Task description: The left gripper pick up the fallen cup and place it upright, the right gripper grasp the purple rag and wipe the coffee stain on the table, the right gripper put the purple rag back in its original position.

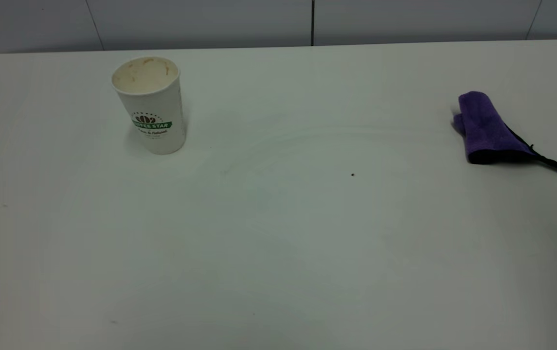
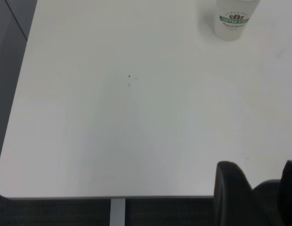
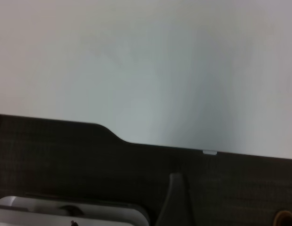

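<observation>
Left hand [image 2: 261, 193]: pulled back off the desk [image 1: 278, 253], at the desk's edge with dark floor under it. Two black fingers [image 2: 231, 188] stand spread, a gap between them, nothing held.

Cup [image 1: 151, 104]: upright on the desk, mouth up, cream stains inside the rim, green band and bean logo on its side. It stands well ahead of the left hand, far from it, with bare desk between. In the left wrist view only the lower part of the cup shows, at the far end of the desk from the hand.

Two tiny specks [image 2: 129, 76] lie on the desk off to the left of the left hand and the cup, nearer the cup's side.

Right hand [image 3: 176, 197]: also back off the desk, just outside its edge, over dark floor. A silver part [image 3: 70, 209] sits beside it. Whether this hand is spread or pressed together, I cannot tell.

Rag [image 1: 490, 129]: bunched and folded on the right hand's side of the desk, black edge down, black tail trailing outward. Well apart from the cup, touching nothing else.

One small dark speck [image 1: 352, 174] sits mid-desk, between cup and rag, nearer the rag.
</observation>
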